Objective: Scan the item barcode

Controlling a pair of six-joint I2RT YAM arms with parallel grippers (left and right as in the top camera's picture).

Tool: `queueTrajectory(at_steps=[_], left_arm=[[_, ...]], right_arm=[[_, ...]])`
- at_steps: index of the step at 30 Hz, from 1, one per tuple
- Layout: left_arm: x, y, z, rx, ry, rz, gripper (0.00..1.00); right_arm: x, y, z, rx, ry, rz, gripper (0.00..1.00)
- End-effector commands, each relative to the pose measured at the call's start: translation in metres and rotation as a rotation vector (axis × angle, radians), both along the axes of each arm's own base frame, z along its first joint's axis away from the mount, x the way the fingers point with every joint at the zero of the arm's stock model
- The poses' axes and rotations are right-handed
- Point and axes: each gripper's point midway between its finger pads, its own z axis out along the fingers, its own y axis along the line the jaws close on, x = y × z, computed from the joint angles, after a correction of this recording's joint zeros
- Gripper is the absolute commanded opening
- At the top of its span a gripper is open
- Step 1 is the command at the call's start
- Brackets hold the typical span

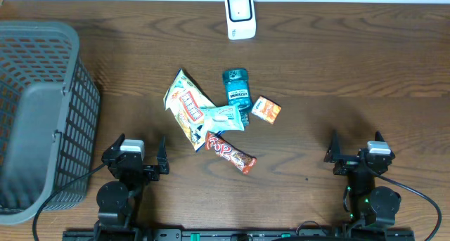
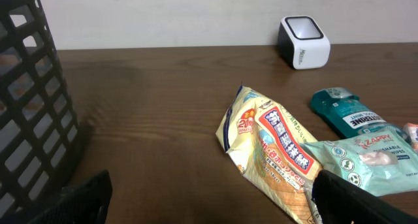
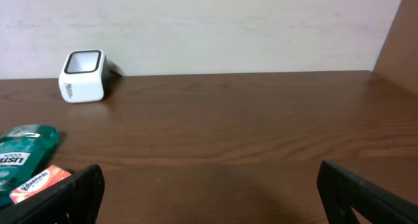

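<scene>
**1. Gripper state.** The left gripper (image 1: 138, 154) is waiting near the front edge of the table (image 1: 337, 72), its jaws standing wide apart with nothing between them. The right gripper (image 1: 356, 154) is waiting on the opposite side, also spread wide and empty.

**2. Item location.** 5 candidate items are lying in a loose cluster at mid-table, closer to the left arm.
- A snack bag (image 1: 184, 104) is lying at the cluster's left.
- A wipes pack (image 1: 225, 118) is overlapping the bag's lower part.
- A mouthwash bottle (image 1: 237, 88) is lying on its side.
- An orange box (image 1: 266, 109) is sitting just beside the bottle.
- A candy bar (image 1: 230, 152) is lying nearest the front.

Nothing is being held. The scanner (image 1: 240, 15) is standing at the far edge, well apart from the cluster, with its window facing the arms. A basket (image 1: 42, 114) is occupying the left end.

**3. Handling (judgement).**
- Candy bar: probably light with a slick film wrapper. Grip it across its narrow width near the middle.
- Snack bag: soft and crinkly. Pinch it at a sealed edge to avoid crushing the contents.
- Wipes pack: pliable and likely to sag when lifted.
- Bottle: rigid, smooth and likely the heaviest item. Clamp it across the body.
- Box: light card that is likely to dent under excess force.

No barcode is showing in any view, so the chosen item is likely needing a turn before presentation.
</scene>
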Motion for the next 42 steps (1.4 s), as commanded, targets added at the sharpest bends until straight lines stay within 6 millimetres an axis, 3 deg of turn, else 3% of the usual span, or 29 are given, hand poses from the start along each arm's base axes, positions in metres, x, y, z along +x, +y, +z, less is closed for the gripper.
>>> queueTrajectory(at_steps=[1,11,15,18,20,26,30,34,38,42], left_arm=[[-0.002,-0.001,-0.015,-0.004,0.049,-0.007,0.98],[-0.002,-0.001,-0.015,-0.004,0.049,-0.007,0.98],[-0.002,-0.001,-0.015,-0.004,0.049,-0.007,0.98],[-0.002,-0.001,-0.015,-0.004,0.049,-0.007,0.98],[-0.002,-0.001,-0.015,-0.004,0.049,-0.007,0.98],[-0.002,-0.001,-0.015,-0.004,0.049,-0.007,0.98],[-0.002,-0.001,-0.015,-0.004,0.049,-0.007,0.98],[-0.002,-0.001,-0.015,-0.004,0.049,-0.007,0.98],[-0.002,-0.001,-0.015,-0.004,0.049,-0.007,0.98],[-0.002,-0.001,-0.015,-0.004,0.049,-0.007,0.98]], right_arm=[[0.0,0.003,-0.001,0.014,0.002,0.012,0.99],[0.0,0.003,-0.001,0.015,0.001,0.013,0.99],[0.0,0.013,0.0,0.233,-0.004,0.053,0.99],[-0.001,0.034,0.002,0.575,0.018,0.147,0.99],[-0.006,0.057,0.005,0.695,0.058,0.273,0.99],[-0.032,0.11,0.007,0.749,0.187,0.598,0.99],[-0.062,0.142,0.009,0.777,0.296,0.838,0.99],[-0.086,0.158,0.011,0.765,0.36,1.001,0.99],[-0.096,0.164,0.014,0.794,0.398,1.058,0.97],[-0.101,0.166,0.036,0.796,0.358,1.094,0.99]])
